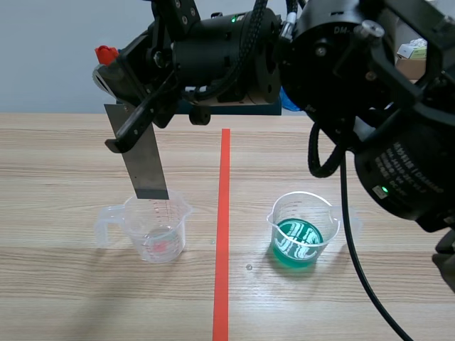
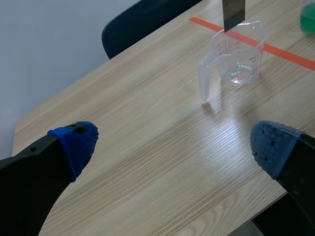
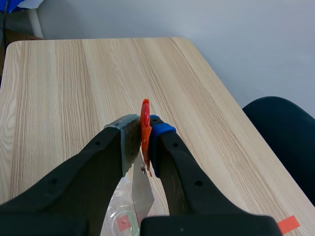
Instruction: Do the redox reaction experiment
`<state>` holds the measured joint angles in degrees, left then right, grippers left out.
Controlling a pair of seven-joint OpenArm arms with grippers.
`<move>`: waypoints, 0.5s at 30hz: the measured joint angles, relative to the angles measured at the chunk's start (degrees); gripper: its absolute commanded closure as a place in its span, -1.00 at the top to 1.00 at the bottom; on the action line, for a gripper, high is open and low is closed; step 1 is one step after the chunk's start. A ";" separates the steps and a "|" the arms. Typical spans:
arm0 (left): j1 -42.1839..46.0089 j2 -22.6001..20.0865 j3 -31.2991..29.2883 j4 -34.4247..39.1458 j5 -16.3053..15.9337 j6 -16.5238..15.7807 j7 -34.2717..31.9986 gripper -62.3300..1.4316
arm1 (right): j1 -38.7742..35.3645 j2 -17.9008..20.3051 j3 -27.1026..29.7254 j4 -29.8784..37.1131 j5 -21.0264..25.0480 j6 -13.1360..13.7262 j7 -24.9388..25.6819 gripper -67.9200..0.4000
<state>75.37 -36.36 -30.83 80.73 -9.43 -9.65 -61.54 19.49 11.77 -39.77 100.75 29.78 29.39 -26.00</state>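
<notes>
- Right gripper [image 3: 143,132], upper left of the scene view, is clamped on a grey metal strip [image 1: 146,160] with a red tab.
- The strip hangs upright, its lower end at the mouth of the clear measuring cup [image 1: 156,229], left of centre.
- A cup of green liquid [image 1: 302,233] sits right of the tape line [image 1: 222,234].
- Left gripper [image 2: 172,146] is spread wide over the table [image 2: 147,123].

You're in a lab-type robot test room: wood-grain table [image 1: 71,298] with a tape line [image 1: 222,234], bare grey wall [image 1: 43,57] at 12 o'clock, cardboard box [image 1: 411,65] at 2 o'clock, dark chair [image 3: 285,137], clear measuring cup [image 1: 153,231], cup of green liquid [image 1: 302,231].
</notes>
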 measured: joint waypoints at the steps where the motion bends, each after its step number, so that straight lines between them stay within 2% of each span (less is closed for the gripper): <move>1: 0.00 0.00 0.00 0.00 0.00 0.00 0.00 1.00 | 0.00 0.00 0.00 0.00 0.00 0.00 0.00 -0.97; 15: 0.00 0.00 0.00 0.00 0.00 0.00 0.00 1.00 | 0.00 0.00 0.00 0.00 0.00 0.00 0.00 -0.97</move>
<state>75.37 -36.36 -30.83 80.73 -9.43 -9.65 -61.54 19.49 11.77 -39.77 100.75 29.78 29.39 -26.00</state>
